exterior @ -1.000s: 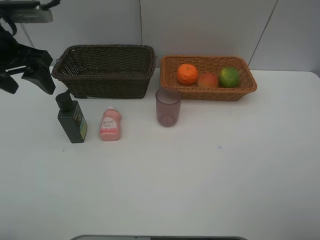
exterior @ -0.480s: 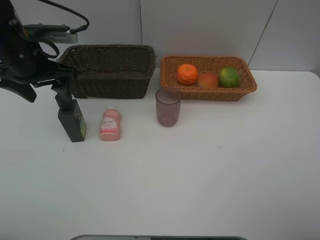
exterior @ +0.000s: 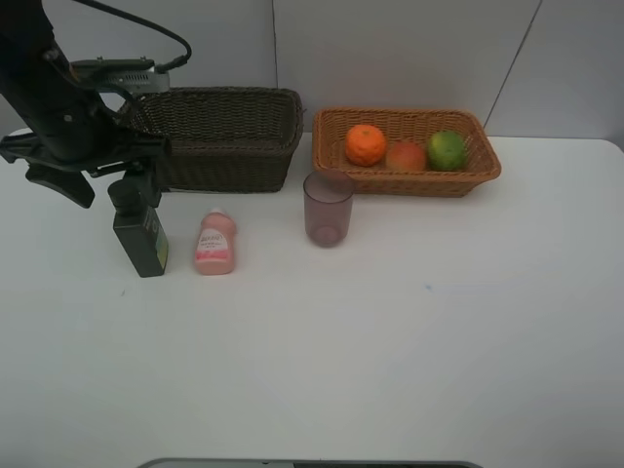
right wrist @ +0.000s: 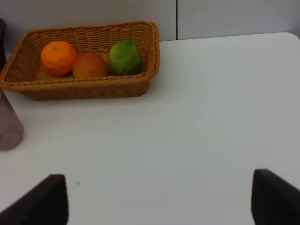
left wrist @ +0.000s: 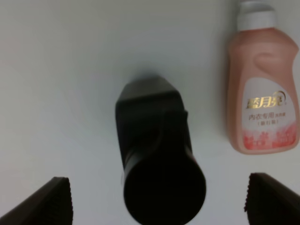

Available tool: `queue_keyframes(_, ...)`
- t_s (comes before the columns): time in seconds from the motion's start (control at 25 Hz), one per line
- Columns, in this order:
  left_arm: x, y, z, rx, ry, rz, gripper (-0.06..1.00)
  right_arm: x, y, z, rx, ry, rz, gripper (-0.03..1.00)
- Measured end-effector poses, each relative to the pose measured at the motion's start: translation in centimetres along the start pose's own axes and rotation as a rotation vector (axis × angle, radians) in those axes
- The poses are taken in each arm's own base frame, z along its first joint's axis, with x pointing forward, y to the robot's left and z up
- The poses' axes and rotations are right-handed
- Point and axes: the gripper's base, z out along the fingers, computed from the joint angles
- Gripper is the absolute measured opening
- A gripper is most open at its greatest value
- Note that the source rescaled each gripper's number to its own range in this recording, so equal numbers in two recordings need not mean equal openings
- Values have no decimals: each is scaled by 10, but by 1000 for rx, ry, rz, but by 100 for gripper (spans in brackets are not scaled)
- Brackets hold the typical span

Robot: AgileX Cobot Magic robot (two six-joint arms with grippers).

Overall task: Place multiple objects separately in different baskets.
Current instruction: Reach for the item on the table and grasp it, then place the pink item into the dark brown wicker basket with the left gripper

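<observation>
Over the left part of the bench (exterior: 390,341), the left hand (exterior: 109,180) is hovering above the dark green bottle (exterior: 141,239), its two fingers spread wide on either side of the cap. The left wrist view is looking straight down on this bottle (left wrist: 157,154), with both fingertips (left wrist: 51,199) standing clear of it and nothing caught between them. The bottle is standing upright on the bench, just in front of the dark brown basket (exterior: 224,166). Just beside it, the small pink bottle (exterior: 214,244) is lying on its side, its white cap pointing toward that basket; the two bottles are sitting close together but apart.

Farther right, the mauve cup (exterior: 328,208) is standing upright in front of the gap between the two baskets, close to the near left corner of the tan basket (exterior: 409,183). Inside the tan basket, the orange (exterior: 366,144), the red-yellow apple (exterior: 406,156) and the green fruit (exterior: 447,150) are resting in a row, with the apple in the middle.

The right hand (right wrist: 160,199) is showing only in its own wrist view, where its fingers are spread wide over bare bench with nothing between them, well away from the tan basket.
</observation>
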Motion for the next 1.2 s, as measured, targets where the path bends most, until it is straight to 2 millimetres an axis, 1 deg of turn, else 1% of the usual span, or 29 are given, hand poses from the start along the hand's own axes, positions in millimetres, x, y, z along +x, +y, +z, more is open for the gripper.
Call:
queue_keyframes(0.16, 0, -4, 15, -3, 32, 1, 95, 0, 0, 0, 0, 0, 0, 61)
queue_keyframes(0.36, -1, -3, 23, -21, 38, -21, 95, 0, 0, 0, 0, 0, 0, 61)
queue_keyframes(0.56, -1, -1, 35, -49, 64, -30, 95, 0, 0, 0, 1, 0, -1, 61)
queue_keyframes(0.68, 3, 0, 41, -50, 62, -28, 95, 0, 0, 0, 1, 0, -1, 61)
queue_keyframes(0.72, 4, 0, 42, -50, 63, -28, 93, 0, 0, 0, 1, 0, -1, 61)
queue_keyframes(0.76, 4, 0, 43, -50, 63, -28, 88, 0, 0, 0, 1, 0, -1, 61)
queue_keyframes(0.84, 4, 0, 43, -48, 59, -28, 70, 0, 0, 0, 1, 0, -1, 61)
queue_keyframes(0.88, 4, 0, 43, -47, 55, -28, 56, 0, 0, 0, 1, 0, -1, 61)
queue_keyframes(0.92, 4, 0, 43, -48, 54, -27, 48, 0, 0, 0, 1, 0, -1, 61)
queue_keyframes(1.2, 3, 0, 43, -45, 46, -28, 49, 0, 0, 0, 1, 0, -1, 61)
